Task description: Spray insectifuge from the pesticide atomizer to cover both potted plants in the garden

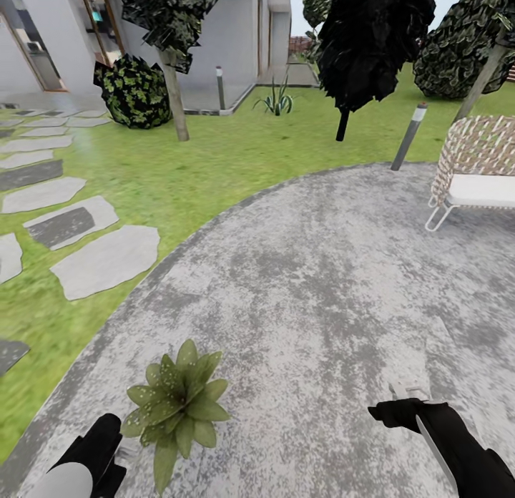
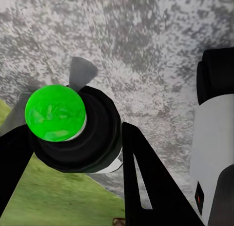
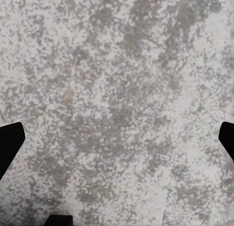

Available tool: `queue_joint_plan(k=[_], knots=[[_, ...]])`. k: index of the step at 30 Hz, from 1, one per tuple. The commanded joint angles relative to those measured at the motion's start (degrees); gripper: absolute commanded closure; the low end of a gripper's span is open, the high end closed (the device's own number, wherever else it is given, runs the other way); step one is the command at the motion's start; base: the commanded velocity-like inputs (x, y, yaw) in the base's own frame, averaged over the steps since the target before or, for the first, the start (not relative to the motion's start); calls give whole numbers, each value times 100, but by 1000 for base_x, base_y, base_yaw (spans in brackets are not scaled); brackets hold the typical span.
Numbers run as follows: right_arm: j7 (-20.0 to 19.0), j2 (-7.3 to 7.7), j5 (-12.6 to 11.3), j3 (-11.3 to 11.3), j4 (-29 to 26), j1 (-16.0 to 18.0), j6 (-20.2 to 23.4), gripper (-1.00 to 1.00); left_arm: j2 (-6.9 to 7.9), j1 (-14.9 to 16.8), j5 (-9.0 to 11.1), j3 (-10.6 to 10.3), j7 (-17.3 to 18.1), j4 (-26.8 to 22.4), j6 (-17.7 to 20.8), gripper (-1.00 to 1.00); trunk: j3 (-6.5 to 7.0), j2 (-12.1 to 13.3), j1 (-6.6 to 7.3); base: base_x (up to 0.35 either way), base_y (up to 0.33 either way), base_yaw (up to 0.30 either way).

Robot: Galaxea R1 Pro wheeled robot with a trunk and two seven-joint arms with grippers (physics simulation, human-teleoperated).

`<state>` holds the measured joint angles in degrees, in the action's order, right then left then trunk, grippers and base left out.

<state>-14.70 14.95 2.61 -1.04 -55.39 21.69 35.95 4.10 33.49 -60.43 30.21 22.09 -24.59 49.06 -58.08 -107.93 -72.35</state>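
1. Head view: one potted plant [image 1: 177, 405] sits on the gravel patio [image 1: 322, 283], just beside the left gripper [image 1: 118, 455], whose jaw state is hard to read here. The right gripper [image 1: 400, 405] hovers well apart from the plant over bare gravel.
2. Left wrist view: the fingers [image 2: 146, 182] are clamped round the pesticide atomizer [image 2: 78, 128], seen end-on, a bright green ball showing at its tip. I'd judge the bottle light, rigid and smooth; a mid-body grip suits it.
3. Right wrist view: fingertips [image 3: 9, 138] are spread wide at the edges, holding nothing, gravel beneath.
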Motion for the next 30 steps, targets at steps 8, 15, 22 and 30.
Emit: queue_joint_plan(k=[8,15,22,30], knots=[[-33,1,29,-10,-7,2,26,-100,-11,1,-65,38,49,-11,7,100,-4,-2,1,0,-2,4],[-33,1,29,-10,-7,2,26,-100,-13,8,-65,38,49,-15,7,100,-19,-2,1,81,-205,162],[-33,3,29,-10,-7,2,26,-100,-23,9,-65,40,49,-11,7,100,-24,-2,1,26,-77,81],[-33,4,29,-10,-7,2,26,-100,-23,9,-65,38,49,-11,11,100,-24,-2,1,0,-233,124]])
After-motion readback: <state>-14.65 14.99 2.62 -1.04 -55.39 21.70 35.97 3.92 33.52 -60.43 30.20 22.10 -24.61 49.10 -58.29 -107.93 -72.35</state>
